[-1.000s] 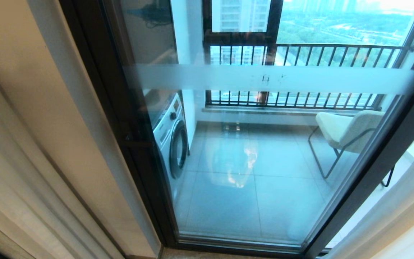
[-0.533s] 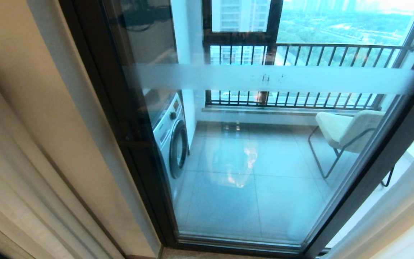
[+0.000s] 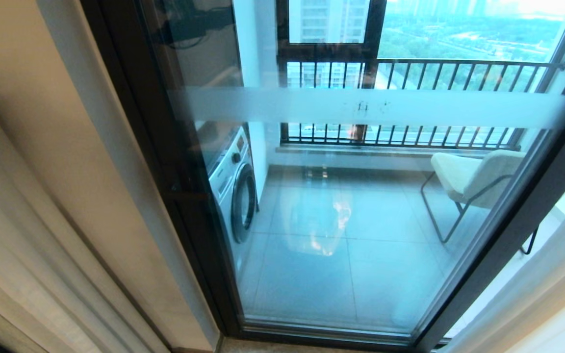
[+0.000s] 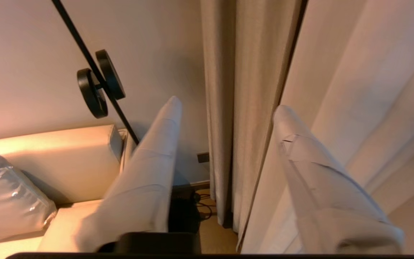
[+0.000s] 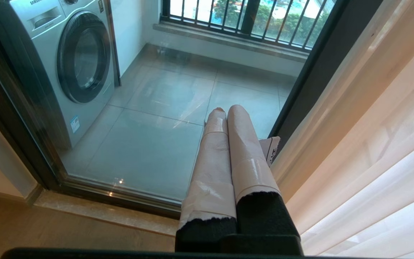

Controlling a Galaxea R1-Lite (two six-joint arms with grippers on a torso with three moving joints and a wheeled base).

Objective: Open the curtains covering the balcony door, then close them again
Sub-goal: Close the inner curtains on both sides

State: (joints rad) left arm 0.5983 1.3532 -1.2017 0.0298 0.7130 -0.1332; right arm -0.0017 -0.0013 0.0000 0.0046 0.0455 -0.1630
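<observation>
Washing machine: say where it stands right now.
The washing machine stands on the balcony behind the door glass, at the head view's left, against the side wall, opposite the chair.

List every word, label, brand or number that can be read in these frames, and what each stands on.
"SAMSUNG": on the top front edge of the washing machine, right wrist view; small but legible.
Sticker low on the washing machine's front: print too small to read.
Marks on the frosted band of the balcony door: too faint to read.
Dark print on the tag beside the right gripper: unreadable.
Nothing readable in the left wrist view.
</observation>
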